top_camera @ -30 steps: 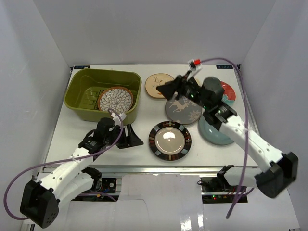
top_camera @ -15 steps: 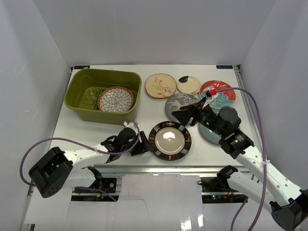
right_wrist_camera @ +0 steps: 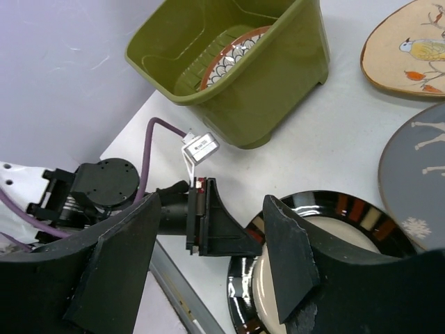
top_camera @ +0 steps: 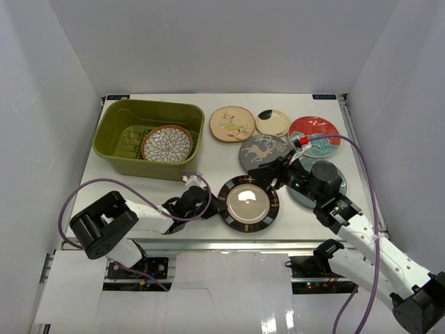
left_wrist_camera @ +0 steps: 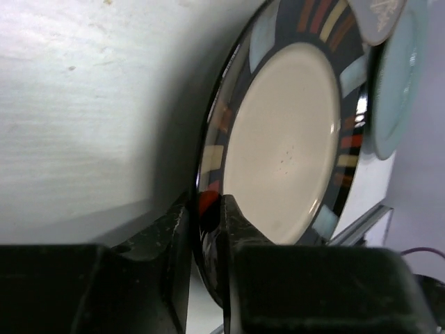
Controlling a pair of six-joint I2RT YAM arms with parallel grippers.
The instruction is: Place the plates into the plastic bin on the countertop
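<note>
The dark-rimmed plate (top_camera: 247, 203) lies flat on the countertop (top_camera: 139, 189), outside the plastic bin (top_camera: 111, 158). The left gripper (top_camera: 211, 207) has its fingers narrow on the plate's left rim and seems to pinch it. The right gripper (top_camera: 275, 175) is spread wide and holds nothing. I judge the glazed ceramic to be stiff, rather heavy, slippery and breakable, so a deep hold on the rim seems best.

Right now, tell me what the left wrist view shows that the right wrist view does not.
Only the left wrist view: the pale blue plate at the right edge. Only the right wrist view: the olive-green bin holding the white-brown floral plate, the cream bird plate, and the open right gripper. Both: the dark-rimmed plate, its rim pinched by the left gripper.
</note>
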